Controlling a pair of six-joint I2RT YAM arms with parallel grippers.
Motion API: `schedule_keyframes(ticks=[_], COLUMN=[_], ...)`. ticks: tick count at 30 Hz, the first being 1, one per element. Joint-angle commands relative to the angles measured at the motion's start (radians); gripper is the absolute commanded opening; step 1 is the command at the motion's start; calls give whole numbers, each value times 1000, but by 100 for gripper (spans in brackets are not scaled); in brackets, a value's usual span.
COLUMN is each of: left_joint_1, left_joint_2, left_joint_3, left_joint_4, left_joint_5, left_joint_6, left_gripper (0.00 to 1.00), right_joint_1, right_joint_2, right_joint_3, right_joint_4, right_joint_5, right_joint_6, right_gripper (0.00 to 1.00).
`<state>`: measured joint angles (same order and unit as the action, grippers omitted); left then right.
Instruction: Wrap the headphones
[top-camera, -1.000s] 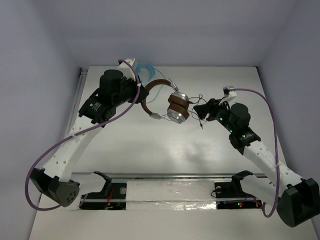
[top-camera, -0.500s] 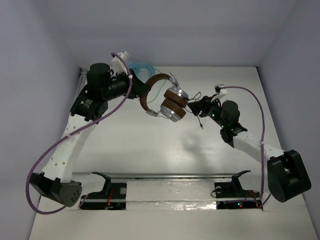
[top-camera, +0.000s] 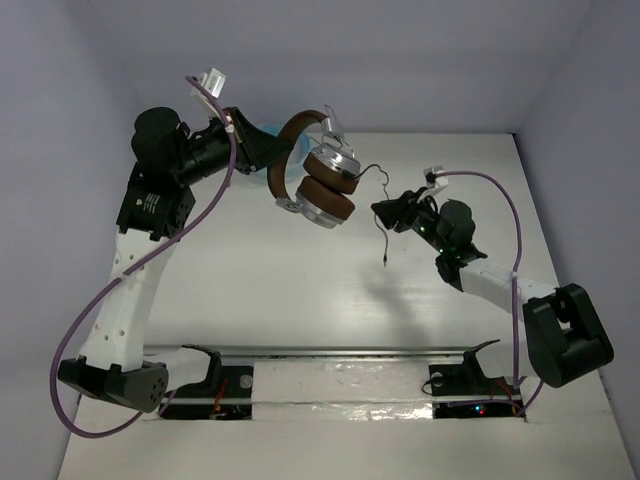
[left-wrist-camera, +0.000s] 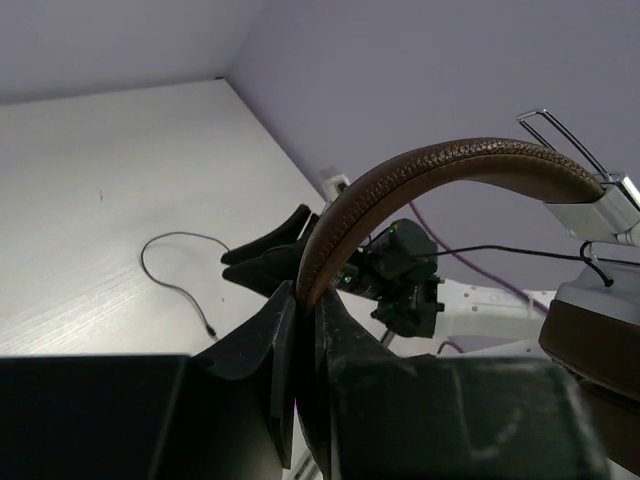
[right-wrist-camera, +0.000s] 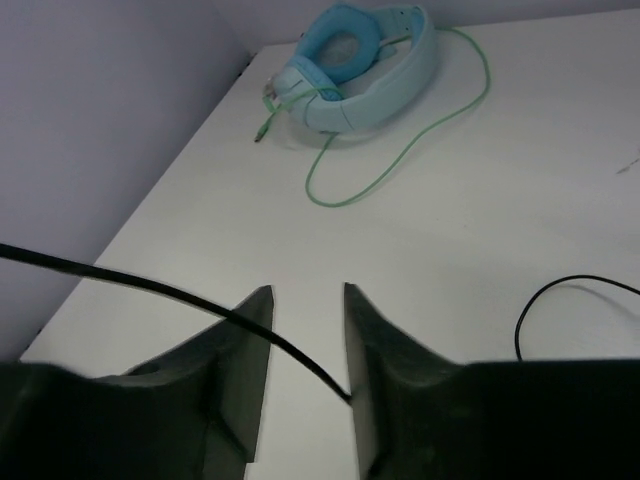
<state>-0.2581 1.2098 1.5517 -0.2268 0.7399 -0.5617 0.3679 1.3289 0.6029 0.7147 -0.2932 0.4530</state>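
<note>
My left gripper (top-camera: 268, 158) is shut on the brown headband (top-camera: 297, 128) of the headphones and holds them in the air over the back left of the table. The silver cups and brown pads (top-camera: 325, 192) hang to its right. In the left wrist view the headband (left-wrist-camera: 450, 165) arches out from between my closed fingertips (left-wrist-camera: 305, 300). The thin black cable (top-camera: 384, 240) runs from a cup to my right gripper (top-camera: 383, 211) and dangles below it. In the right wrist view the gripper (right-wrist-camera: 303, 300) is open. The cable (right-wrist-camera: 150, 285) crosses the gap between the fingers.
Light blue headphones (right-wrist-camera: 350, 60) with a greenish cable (right-wrist-camera: 400, 150) lie on the table at the back left, beyond my right gripper. A loop of black cable (right-wrist-camera: 560, 295) shows on the right of the right wrist view. The side walls stand close.
My left arm has lifted the headphones up and toward the back left. My right gripper has moved left after them, and the cable now hangs down from it.
</note>
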Motion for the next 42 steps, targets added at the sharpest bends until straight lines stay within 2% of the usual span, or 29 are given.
schedule_keyframes(ticks=[1, 2, 3, 5, 7, 10, 15, 21, 22, 25, 28, 32, 36, 37, 38, 40, 41, 42], left_joint_1=[17, 17, 17, 17, 17, 17, 17, 17, 17, 17, 17, 17, 26, 26, 26, 36, 36, 36], left_joint_2=[-4, -3, -6, -10, -27, -65, -127, -184, -188, -191, -194, -229, -237, -236, -227, -216, -208, -204], left_joint_3=[77, 74, 67, 47, 6, -99, -243, -335, -338, -361, -453, -522, -484, -473, -447, -426, -412, -401], left_joint_4=[155, 153, 153, 97, 92, 106, 115, 116, 101, 24, 30, 47, 87, 96, 112, 127, 159, 165], left_joint_5=[49, 35, 18, -60, -130, -148, -123, -73, -103, -163, -116, -108, -106, -117, -128, -163, -159, -155], left_joint_6=[-95, -90, -84, -43, 17, 28, 29, 23, 38, 109, 120, 123, 97, 91, 85, 76, 51, 42], left_gripper=[0, 0, 0, 0, 0, 0, 0, 0, 0, 0, 0, 0, 0, 0, 0, 0, 0, 0], right_joint_1=[6, 6, 6, 6, 16, 16, 16, 16, 16, 16, 16, 16, 16, 16, 16, 16, 16, 16], right_joint_2=[-11, -19, -29, -97, -167, -299, -376, -298, -292, -330, -338, -235, -79, -56, -36, 5, 12, 13], right_joint_3=[1, 5, 8, 30, 80, 153, 259, 356, 362, 379, 463, 566, 528, 502, 421, 353, 325, 319], right_joint_4=[114, 102, 83, -67, -252, -433, -537, -596, -601, -580, -618, -707, -771, -768, -727, -672, -678, -693], right_joint_5=[-38, -41, -40, -11, 107, 265, 322, 410, 416, 416, 434, 418, 324, 293, 188, 138, 164, 179], right_joint_6=[24, 27, 30, 23, 0, -22, -48, -76, -76, -85, -137, -175, -123, -67, -39, 4, 31, 36], right_gripper=[40, 23, 15, 0, 0, 0, 0, 0, 0, 0, 0, 0, 0, 0, 3, 26, 52, 63])
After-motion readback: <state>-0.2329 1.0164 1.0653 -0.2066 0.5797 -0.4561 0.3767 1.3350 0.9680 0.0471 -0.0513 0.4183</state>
